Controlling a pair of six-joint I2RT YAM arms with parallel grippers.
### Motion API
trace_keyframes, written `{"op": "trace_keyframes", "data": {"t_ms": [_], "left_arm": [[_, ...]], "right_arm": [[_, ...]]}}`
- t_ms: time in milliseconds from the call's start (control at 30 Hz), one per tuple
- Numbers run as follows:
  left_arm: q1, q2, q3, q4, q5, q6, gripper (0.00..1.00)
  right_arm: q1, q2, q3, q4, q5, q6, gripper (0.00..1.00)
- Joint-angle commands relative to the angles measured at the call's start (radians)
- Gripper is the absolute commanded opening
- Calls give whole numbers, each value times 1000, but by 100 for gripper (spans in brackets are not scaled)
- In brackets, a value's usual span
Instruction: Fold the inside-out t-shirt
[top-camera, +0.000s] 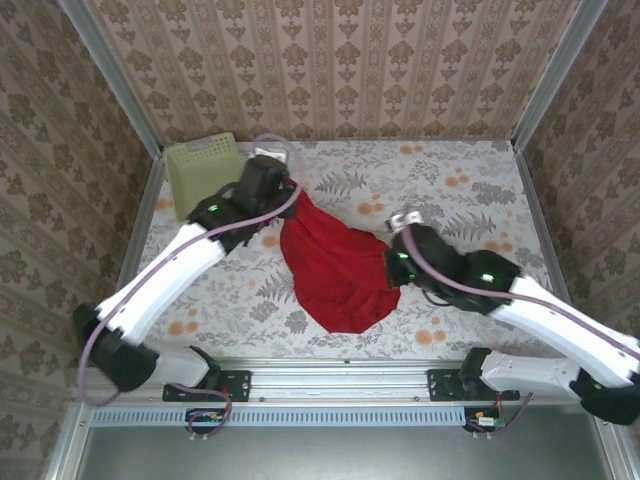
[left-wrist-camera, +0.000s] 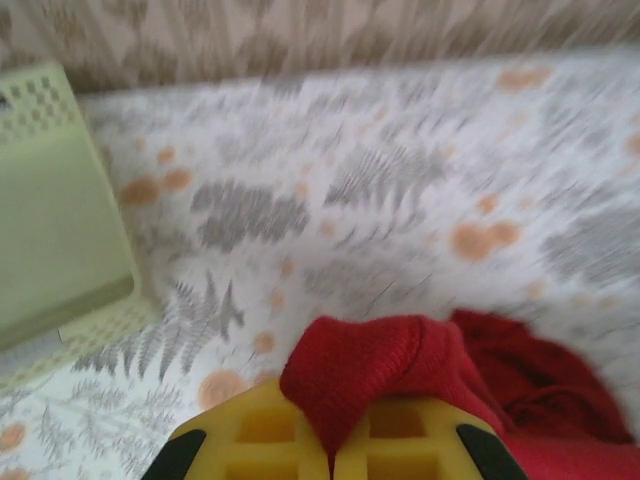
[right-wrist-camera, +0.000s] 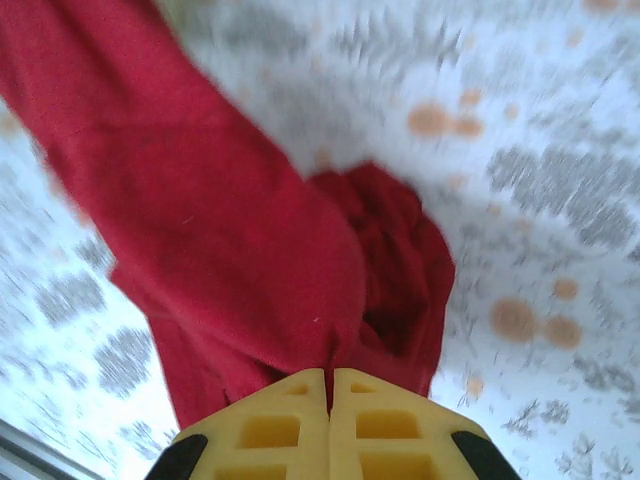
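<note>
The wrinkled plain red cloth t-shirt (top-camera: 335, 270) sits at frame centre. The left gripper (top-camera: 290, 187) pinches its top corner near the pale yellow-green perforated plastic basket (top-camera: 203, 172) at upper left; the right gripper (top-camera: 392, 265) pinches its right edge.

Matt, wrinkled cloth t-shirt (top-camera: 335, 275); seemingly plastic perforated basket (top-camera: 200, 170); smooth plastic fingers (right-wrist-camera: 312, 415).

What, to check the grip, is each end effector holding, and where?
The red t-shirt: left end effector pinches its far edge, right end effector its bunched right edge.
</note>
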Motion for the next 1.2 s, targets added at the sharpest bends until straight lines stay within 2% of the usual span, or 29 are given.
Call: {"op": "trace_keyframes", "data": {"t_ms": [0,33,67,100,167,267,367,500,567,700,767,867,933,1067,1167], "left_arm": [[-144,-92,-22,-13,-61,103,0],[-170,-129,-53,51,-34,126,0],[-171,-157,-87,101,-6,119,0],[-147,-162,-107,114,1,92,0],[-70,-126,-102,63,8,24,0],[11,-85,-95,3,64,-24,0],[32,-112,-113,13,27,-22,0],[113,-191,-111,12,31,-45,0],[134,-235,-95,21,26,-23,0],[149,-270,54,-56,-52,52,0],[150,-273,159,-95,-68,91,0],[135,-263,304,-107,-11,134,0],[83,-233,381,-115,1,149,0],[-93,-170,401,-81,-55,186,0],[-169,-121,333,-34,-54,153,0]], "right_arm": [[14,-189,-60,160,-165,-40,0],[5,-235,-117,235,-186,-29,0],[-16,-247,-158,245,-146,8,0],[-47,-212,-165,194,-106,44,0],[-52,-97,-181,151,-109,57,0],[62,-13,-254,238,-136,94,0],[138,1,-290,285,-133,129,0],[165,-13,-253,288,-115,109,0],[164,-17,-216,256,-68,95,0],[134,-6,-100,209,-2,29,0],[107,2,-38,205,0,7,0],[64,-2,49,171,57,-5,0],[-5,-34,64,137,94,8,0],[-238,-135,-8,105,26,33,0],[-434,-165,-67,81,-83,17,0]]}}
